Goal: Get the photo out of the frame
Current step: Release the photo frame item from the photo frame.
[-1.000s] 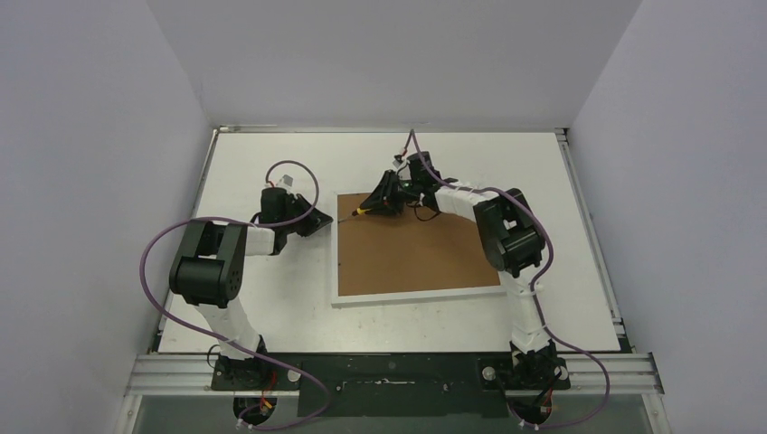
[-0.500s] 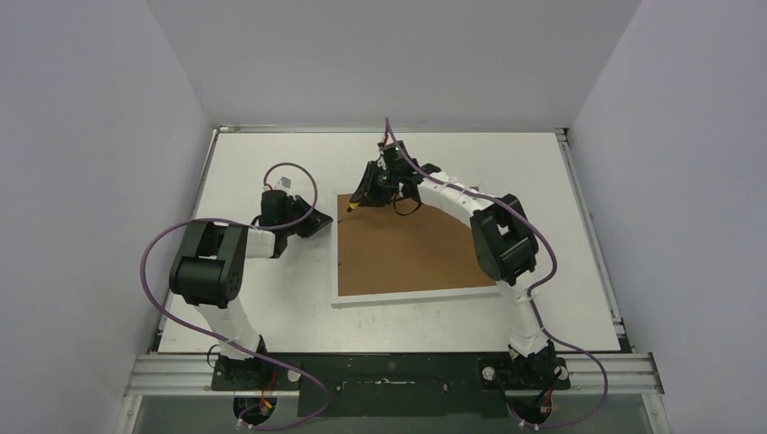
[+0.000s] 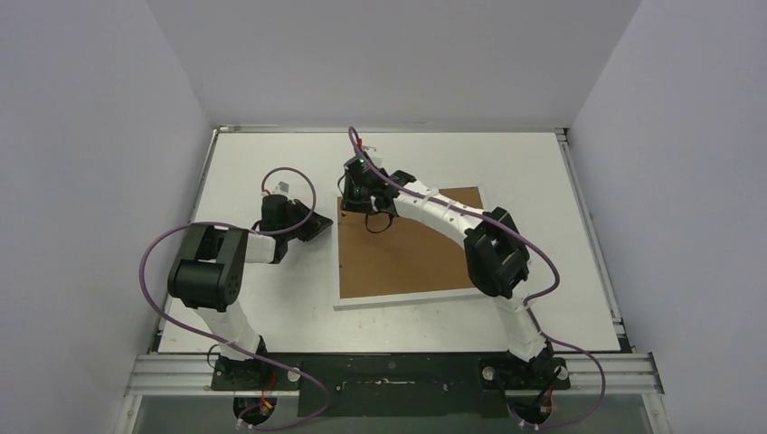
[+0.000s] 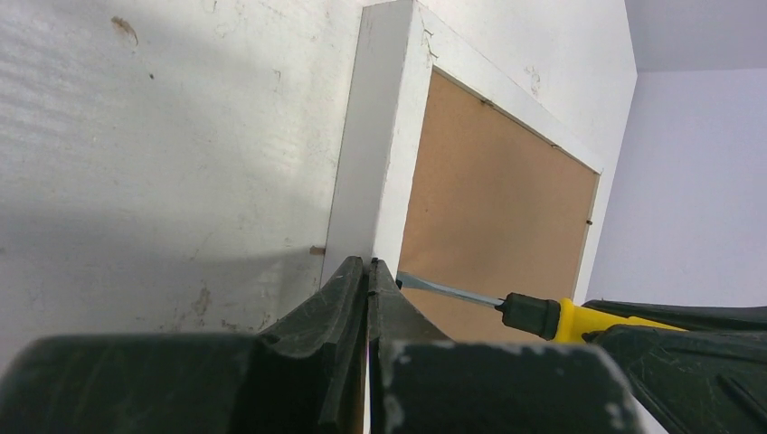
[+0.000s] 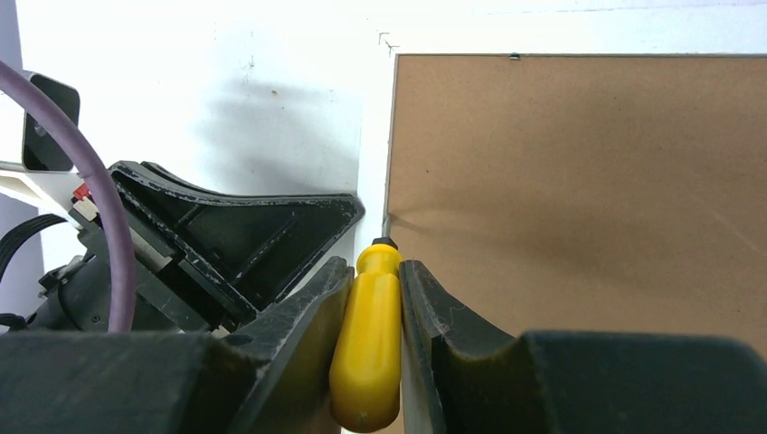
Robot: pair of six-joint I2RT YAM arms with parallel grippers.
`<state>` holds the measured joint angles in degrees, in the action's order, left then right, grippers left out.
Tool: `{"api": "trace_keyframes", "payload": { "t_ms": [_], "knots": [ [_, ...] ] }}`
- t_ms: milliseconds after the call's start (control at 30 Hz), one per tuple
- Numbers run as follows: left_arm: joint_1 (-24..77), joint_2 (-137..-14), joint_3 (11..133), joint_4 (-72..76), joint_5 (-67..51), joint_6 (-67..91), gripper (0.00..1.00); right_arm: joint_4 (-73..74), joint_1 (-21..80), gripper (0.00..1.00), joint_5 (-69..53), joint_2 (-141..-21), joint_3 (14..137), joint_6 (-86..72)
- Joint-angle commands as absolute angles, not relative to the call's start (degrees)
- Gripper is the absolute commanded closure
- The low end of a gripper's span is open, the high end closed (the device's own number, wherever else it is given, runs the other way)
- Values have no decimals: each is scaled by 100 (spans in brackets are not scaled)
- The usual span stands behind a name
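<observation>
The frame [image 3: 416, 297] lies face down on the table, its brown backing board [image 3: 411, 249] up. The photo is hidden under the board. My right gripper [image 3: 355, 201] is over the frame's far-left corner, shut on a yellow-handled screwdriver [image 5: 371, 334]. The blade tip [image 5: 385, 221] rests at the seam between the board [image 5: 579, 199] and the white border [image 5: 373, 172]. My left gripper [image 3: 318, 224] is shut and empty, its tips [image 4: 371, 264] against the frame's left outer edge [image 4: 375, 163]. The screwdriver [image 4: 561, 318] also shows in the left wrist view, lying across the board [image 4: 497, 199].
The white tabletop [image 3: 262, 172] is walled on three sides. A metal rail [image 3: 398, 371] carries both arm bases at the near edge. The left gripper body [image 5: 244, 244] sits close beside the right gripper at the frame's left edge.
My right gripper has moved left along the frame's far edge to its far-left corner, still holding the screwdriver. The frame has turned slightly. The left gripper has barely moved.
</observation>
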<state>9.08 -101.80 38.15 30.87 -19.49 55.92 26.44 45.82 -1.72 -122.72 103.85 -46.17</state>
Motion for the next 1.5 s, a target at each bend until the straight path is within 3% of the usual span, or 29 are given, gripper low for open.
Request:
{"api": "trace_keyframes", "payload": {
  "t_ms": [0, 367, 867, 1000, 1267, 1467],
  "knots": [
    [1441, -9977, 3701, 3223, -2926, 5845, 100, 2374, 5222, 95, -1115, -12663, 10901, -4799],
    [1471, -10033, 3700, 3298, -2967, 5907, 100, 2929, 5611, 95, -746, -13099, 11849, -4328],
    [1411, -9975, 3768, 3138, -2994, 5797, 100, 2949, 5511, 95, -1137, -13108, 11996, -3630],
    [1204, -9815, 3858, 2753, -2982, 5575, 99, 2800, 5047, 95, -1209, -12558, 11222, -3663],
    [778, -9485, 4178, 1959, -2858, 4998, 96, 970, 3609, 95, -2297, -11045, 8203, -3933],
    [738, -8955, 4043, 1525, -2798, 4674, 77, -240, 3073, 95, -3152, -10315, 6706, -4203]
  ]
}}
